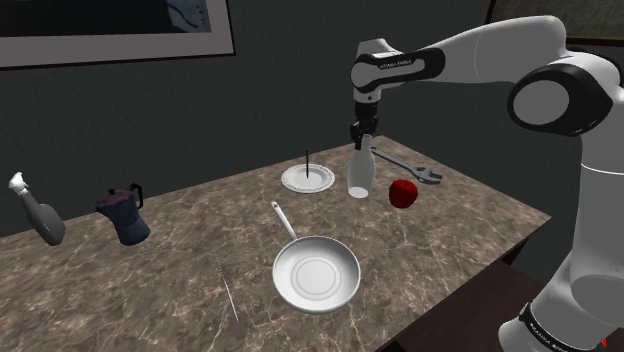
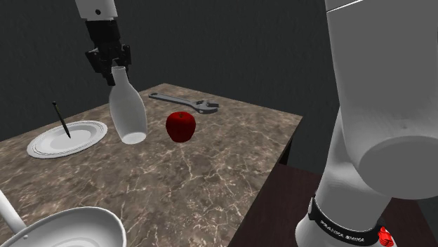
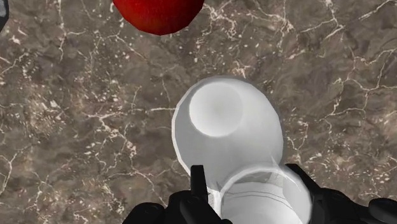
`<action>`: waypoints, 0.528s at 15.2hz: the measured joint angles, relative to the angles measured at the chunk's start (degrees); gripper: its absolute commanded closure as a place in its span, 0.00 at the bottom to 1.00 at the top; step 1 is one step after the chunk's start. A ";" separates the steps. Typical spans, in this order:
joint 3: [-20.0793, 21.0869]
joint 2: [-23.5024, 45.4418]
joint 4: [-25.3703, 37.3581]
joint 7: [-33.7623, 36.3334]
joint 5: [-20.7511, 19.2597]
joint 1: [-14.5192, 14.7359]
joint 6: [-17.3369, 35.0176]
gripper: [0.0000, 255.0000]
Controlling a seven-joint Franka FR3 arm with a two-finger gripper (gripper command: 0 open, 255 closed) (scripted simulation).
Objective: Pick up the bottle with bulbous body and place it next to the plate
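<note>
- In the shoulder view we see the white arm (image 1: 480, 50) reaching over the brown marbled worktop (image 1: 150, 290), its jaws closed on the neck of a white bottle (image 1: 360, 172) with a rounded body
- The bottle hangs almost upright between a white plate (image 1: 290, 180) and a red apple (image 1: 403, 193), just beside the plate; we cannot tell whether its base touches the worktop
- A thin black stick (image 1: 307, 160) stands on the plate, and a grey wrench (image 1: 410, 167) lies behind the apple
- Nearer the camera sits a pale pan (image 1: 317, 272), its handle pointing towards the plate; at this view's left stand a dark moka pot (image 1: 124, 214) and a leaning grey spray bottle (image 1: 38, 215)
- In the second exterior view the black fingers (image 2: 95, 59) clasp the bottle (image 2: 128, 112) at its top, and its body tilts, the base swung towards the apple (image 2: 180, 126)
- The plate (image 2: 42, 149) lies at this view's left of the bottle, the wrench (image 2: 186, 102) behind the apple, and the pan's rim (image 2: 63, 228) is at the lower left
- In the wrist view the two fingers (image 3: 198, 184) press on the bottle's neck from either side, and the bulging body (image 3: 229, 133) spreads out beyond them above the worktop (image 3: 63, 127)
- The apple (image 3: 159, 13) lies further on, apart from the bottle
</note>
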 measured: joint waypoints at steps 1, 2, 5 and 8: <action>0.02 -0.06 -0.72 0.05 -0.01 0.06 0.66 1.00; 0.03 -0.03 -1.07 0.06 0.00 0.07 1.04 1.00; 0.03 0.01 -1.33 0.04 0.01 0.06 1.36 1.00; 0.03 0.01 -1.37 0.03 0.01 0.06 1.41 0.00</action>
